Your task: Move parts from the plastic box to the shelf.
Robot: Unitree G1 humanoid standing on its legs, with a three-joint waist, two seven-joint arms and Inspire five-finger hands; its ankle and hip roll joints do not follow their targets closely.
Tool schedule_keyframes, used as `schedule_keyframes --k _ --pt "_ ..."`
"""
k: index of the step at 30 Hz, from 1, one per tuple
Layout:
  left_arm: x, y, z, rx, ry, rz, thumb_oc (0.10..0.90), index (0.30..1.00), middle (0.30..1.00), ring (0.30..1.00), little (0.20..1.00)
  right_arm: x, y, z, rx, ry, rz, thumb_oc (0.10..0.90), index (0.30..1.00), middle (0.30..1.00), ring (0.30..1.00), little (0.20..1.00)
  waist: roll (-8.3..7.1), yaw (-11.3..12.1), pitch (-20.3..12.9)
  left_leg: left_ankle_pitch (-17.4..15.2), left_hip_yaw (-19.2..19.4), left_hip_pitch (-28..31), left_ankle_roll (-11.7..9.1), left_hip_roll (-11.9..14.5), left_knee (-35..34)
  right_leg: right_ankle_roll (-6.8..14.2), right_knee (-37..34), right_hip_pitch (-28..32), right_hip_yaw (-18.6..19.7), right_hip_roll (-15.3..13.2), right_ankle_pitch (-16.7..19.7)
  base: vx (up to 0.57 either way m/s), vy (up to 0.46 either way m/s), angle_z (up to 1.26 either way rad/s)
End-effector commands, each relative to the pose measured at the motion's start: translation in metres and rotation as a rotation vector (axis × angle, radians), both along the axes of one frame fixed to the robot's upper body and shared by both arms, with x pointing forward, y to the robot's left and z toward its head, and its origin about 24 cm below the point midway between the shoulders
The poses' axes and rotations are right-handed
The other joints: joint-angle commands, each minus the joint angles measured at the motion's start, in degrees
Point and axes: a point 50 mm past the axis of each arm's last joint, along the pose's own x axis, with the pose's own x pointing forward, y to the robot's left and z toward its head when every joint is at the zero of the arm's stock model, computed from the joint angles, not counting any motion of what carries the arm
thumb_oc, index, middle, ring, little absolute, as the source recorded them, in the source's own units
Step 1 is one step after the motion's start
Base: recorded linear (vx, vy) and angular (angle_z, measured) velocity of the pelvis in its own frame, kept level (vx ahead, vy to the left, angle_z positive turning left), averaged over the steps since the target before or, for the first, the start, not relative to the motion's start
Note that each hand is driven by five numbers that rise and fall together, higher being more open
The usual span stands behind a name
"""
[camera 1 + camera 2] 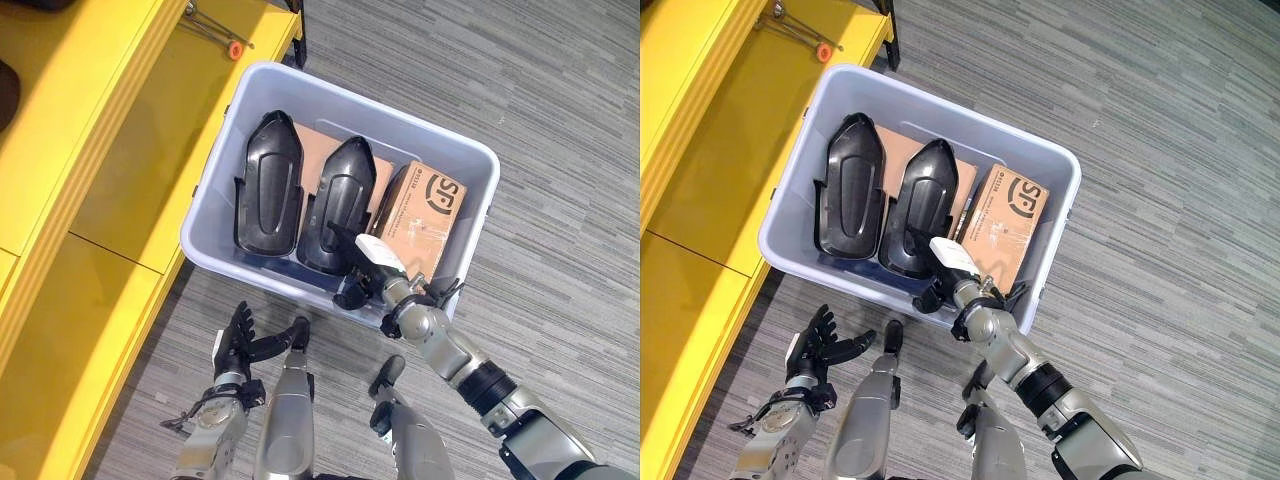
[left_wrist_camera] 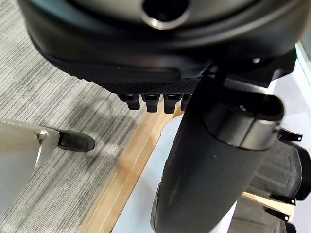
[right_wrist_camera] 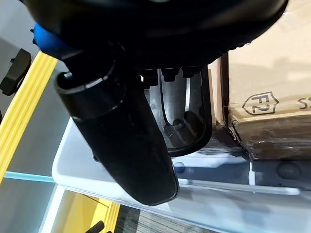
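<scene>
Where the grey carpet [image 1: 560,150] meets the yellow shelf [image 1: 90,150], the pale plastic box [image 1: 470,150] sits with one short side just beside the shelf's edge. Inside it two black moulded parts stand side by side on a sheet of brown cardboard [image 1: 312,140] — one part [image 1: 268,185] toward the shelf-side wall, the other part [image 1: 338,205] in the middle — and a cardboard carton [image 1: 420,215] leans against the wall farthest from the shelf. The right hand [image 1: 372,262] reaches over the box's near rim and is down at the near end of the middle part; its fingers have not closed on that part. The left hand [image 1: 238,335] hangs over the carpet outside the near wall — fingers spread and straight, holding nothing.
</scene>
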Motion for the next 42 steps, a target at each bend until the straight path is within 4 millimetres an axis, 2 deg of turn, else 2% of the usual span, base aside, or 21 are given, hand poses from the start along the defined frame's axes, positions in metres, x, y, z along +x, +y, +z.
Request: schedule_keyframes --k 1,15,19,20,21,26,36,42 --pt "-0.001 0.007 0.027 0.038 -0.138 -0.008 0.900 1.000 1.000 1.000 1.000 -0.004 0.027 0.056 0.060 -0.251 0.122 0.900 1.000 1.000 1.000 1.000 -0.98 0.68 -1.09 -1.39 2.03 -1.57 -1.25 2.73 2.52 3.48 2.69 1.60 0.91 -5.19 -1.43 -0.01 0.019 0.04" --pt "0.000 0.005 0.030 0.034 -0.155 -0.007 0.900 1.000 1.000 1.000 1.000 0.006 0.030 0.084 0.050 -0.389 0.077 0.900 1.000 1.000 1.000 1.000 -1.45 2.18 0.15 -1.69 1.05 -4.04 -0.82 2.32 3.60 3.66 2.32 0.84 -0.16 -5.12 -0.82 0.00 0.007 0.07" --pt "0.000 0.005 0.032 0.037 -0.163 -0.010 0.900 1.000 1.000 1.000 1.000 0.010 0.027 0.103 0.050 -0.465 0.050 0.900 1.000 1.000 1.000 1.000 -1.57 2.56 0.15 -1.68 0.93 -6.14 -0.72 2.11 3.96 3.69 2.43 -0.58 -0.68 -5.11 -0.58 -0.01 0.011 0.08" --pt "0.000 0.004 0.032 0.037 -0.161 -0.013 0.900 1.000 1.000 1.000 1.000 0.011 0.027 0.105 0.050 -0.475 0.038 0.900 1.000 1.000 1.000 1.000 -1.48 2.74 0.15 -1.69 0.82 -7.15 -0.64 2.06 4.23 3.65 2.57 -1.20 -0.84 -5.17 -0.51 0.06 0.000 0.05" --pt "-0.002 0.004 0.031 0.033 -0.159 -0.013 0.900 1.000 1.000 1.000 1.000 0.013 0.027 0.108 0.048 -0.481 0.032 0.900 1.000 1.000 1.000 1.000 -1.32 3.04 0.15 -3.06 0.23 -7.40 -1.08 2.11 4.80 4.10 2.86 -1.12 -0.51 -4.97 -1.35 0.07 -0.014 0.05" --pt "-0.003 0.002 0.031 0.036 -0.160 -0.017 0.900 1.000 1.000 1.000 1.000 0.016 0.023 0.115 0.053 -0.516 -0.006 0.900 1.000 1.000 1.000 1.000 -0.54 3.11 0.15 -3.61 -0.11 -10.43 -0.90 1.94 6.32 4.06 3.99 -3.19 -1.05 -5.37 -1.68 0.01 0.023 0.08" --pt "-0.003 -0.002 0.031 0.028 -0.161 -0.005 0.900 1.000 1.000 1.000 1.000 0.017 0.014 0.114 0.071 -0.552 -0.081 0.900 1.000 1.000 1.000 1.000 1.00 1.95 0.15 -5.14 -0.31 -16.19 -0.20 1.64 10.40 3.58 9.16 -9.34 -0.12 -6.05 -3.13 -0.01 0.035 0.03" --pt "-0.001 -0.007 0.031 0.014 -0.159 0.001 0.900 1.000 1.000 1.000 1.000 0.009 0.011 0.096 0.148 -0.510 -0.122 0.900 1.000 1.000 1.000 1.000 1.08 0.08 0.15 -5.48 0.07 -17.55 0.23 1.85 11.42 3.52 10.81 -11.77 0.73 -6.24 -3.46 -0.01 0.035 -0.03"
